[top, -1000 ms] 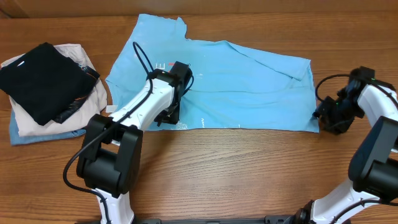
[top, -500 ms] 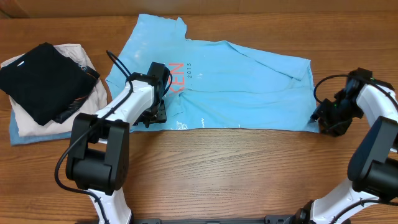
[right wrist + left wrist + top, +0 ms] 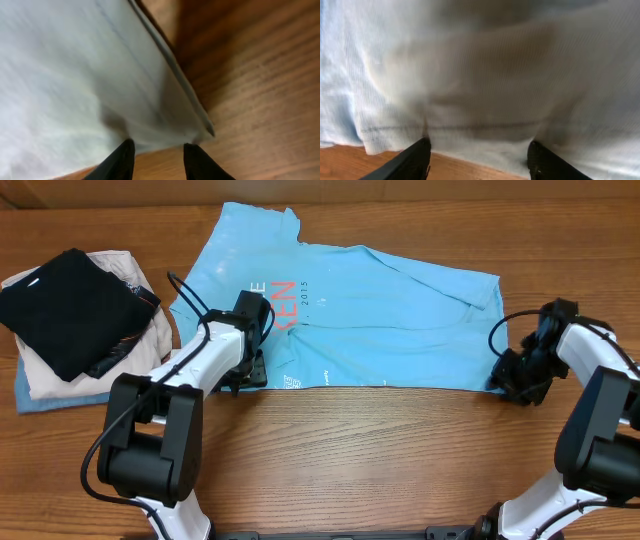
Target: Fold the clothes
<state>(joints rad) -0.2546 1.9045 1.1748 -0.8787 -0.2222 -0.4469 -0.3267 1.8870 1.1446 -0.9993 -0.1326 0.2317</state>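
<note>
The light sky-blue T-shirt [image 3: 380, 320] lies spread across the back of the table, its red "KEN 2015" print near its left part. My left gripper [image 3: 248, 372] is open at the shirt's front left edge; the left wrist view shows its fingers [image 3: 479, 162] straddling the hem [image 3: 485, 115] over the wood. My right gripper [image 3: 512, 383] is open at the shirt's front right corner; the right wrist view shows its fingers [image 3: 157, 160] either side of the corner of the cloth [image 3: 100, 90].
A stack of folded garments sits at the left: a black one [image 3: 70, 308] on a cream one [image 3: 110, 350], with blue cloth underneath. Bare wooden table [image 3: 400, 450] runs along the front.
My left gripper has slid left and toward the table's front, to the shirt's front left edge, uncovering the red print. My right gripper has moved left onto the shirt's front right corner.
</note>
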